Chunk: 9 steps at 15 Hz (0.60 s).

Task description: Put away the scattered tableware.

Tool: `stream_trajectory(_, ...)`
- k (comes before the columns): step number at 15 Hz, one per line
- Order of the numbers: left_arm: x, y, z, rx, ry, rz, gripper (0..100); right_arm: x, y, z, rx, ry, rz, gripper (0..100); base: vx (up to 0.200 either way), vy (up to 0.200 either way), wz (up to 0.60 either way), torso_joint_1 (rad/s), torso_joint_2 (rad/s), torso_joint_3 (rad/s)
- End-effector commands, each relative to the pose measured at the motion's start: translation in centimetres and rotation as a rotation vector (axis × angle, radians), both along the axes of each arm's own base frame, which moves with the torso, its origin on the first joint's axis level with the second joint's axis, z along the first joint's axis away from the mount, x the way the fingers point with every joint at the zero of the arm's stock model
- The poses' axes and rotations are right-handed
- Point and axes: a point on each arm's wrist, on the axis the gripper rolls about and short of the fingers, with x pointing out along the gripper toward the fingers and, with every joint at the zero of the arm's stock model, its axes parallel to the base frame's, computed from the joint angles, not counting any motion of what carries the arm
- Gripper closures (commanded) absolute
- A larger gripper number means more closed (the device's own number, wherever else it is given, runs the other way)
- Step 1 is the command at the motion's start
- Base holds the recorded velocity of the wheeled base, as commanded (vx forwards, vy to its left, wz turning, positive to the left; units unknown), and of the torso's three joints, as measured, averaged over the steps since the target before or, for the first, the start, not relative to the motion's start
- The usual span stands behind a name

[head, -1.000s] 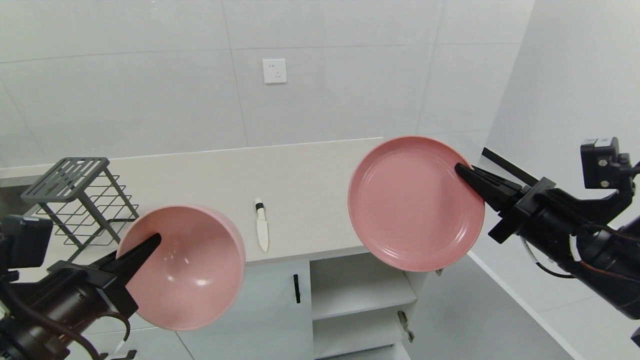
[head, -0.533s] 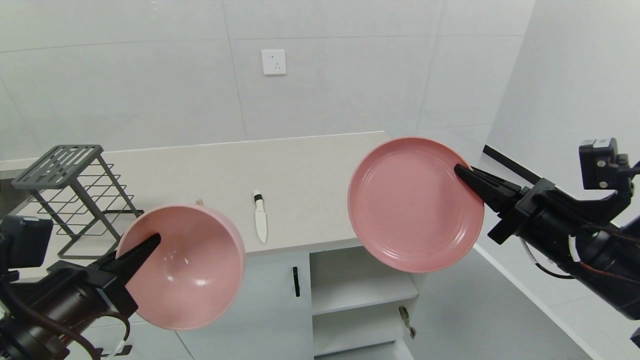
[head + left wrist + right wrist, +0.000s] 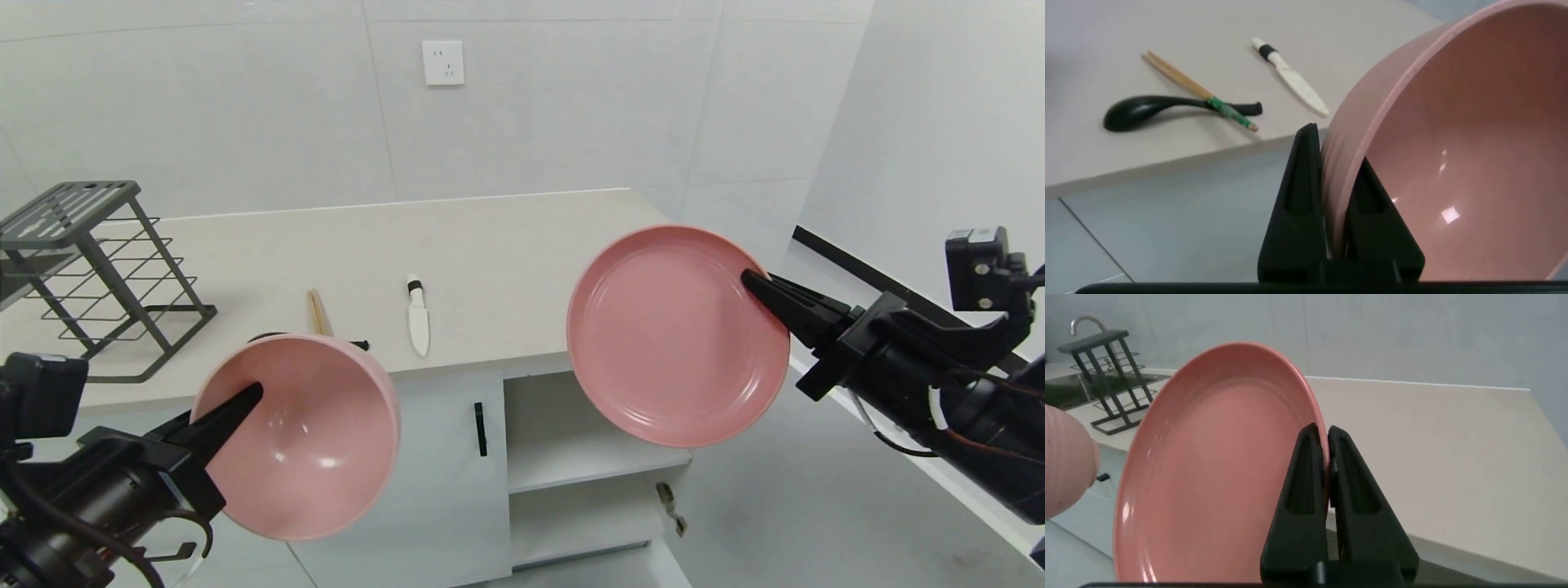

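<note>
One pink bowl [image 3: 318, 457] is held in the air before the cabinet [image 3: 424, 482] by the left gripper [image 3: 245, 394]. Its fingers are clamped on the rim, one inside and one outside. The bowl is tipped on its side, with the hollow turned toward the head camera.

One pink plate [image 3: 669, 335] is held by the right gripper [image 3: 755, 282], whose fingers are pinched together on the plate's right rim. The plate is stood nearly on edge, off the right end of the counter [image 3: 506, 261] and above the open side of the cabinet. Bowl and plate are kept well apart.

On the counter lie one white knife [image 3: 417, 314] with a black band, two chopsticks [image 3: 317, 310] side by side, and one black spoon [image 3: 1151, 110]. In the left wrist view the chopsticks are seen crossing the spoon's handle. The knife is near them but apart.

One dark wire rack [image 3: 82, 245] is stood at the counter's left end. One socket [image 3: 443, 63] is set in the wall. The cabinet has one closed door with one black handle [image 3: 480, 429], and beside it two shelves [image 3: 571, 457] are exposed
</note>
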Motion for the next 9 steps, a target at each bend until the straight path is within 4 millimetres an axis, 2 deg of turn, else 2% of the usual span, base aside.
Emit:
stream_trajectory(1, 0.03, -0.01, -0.02, 0.000, 0.001, 0.000, 100, 0.04, 0.02, -0.02, 0.000, 0.000, 0.000, 100, 0.000, 0.000, 0.00, -0.261, 0.52, 0.242)
stream_trajectory(9, 0.03, -0.01, -0.02, 0.001, 0.001, -0.001, 100, 0.06, 0.03, -0.05, -0.001, 0.001, 0.002, 100, 0.000, 0.000, 0.00, -0.261, 0.50, 0.234)
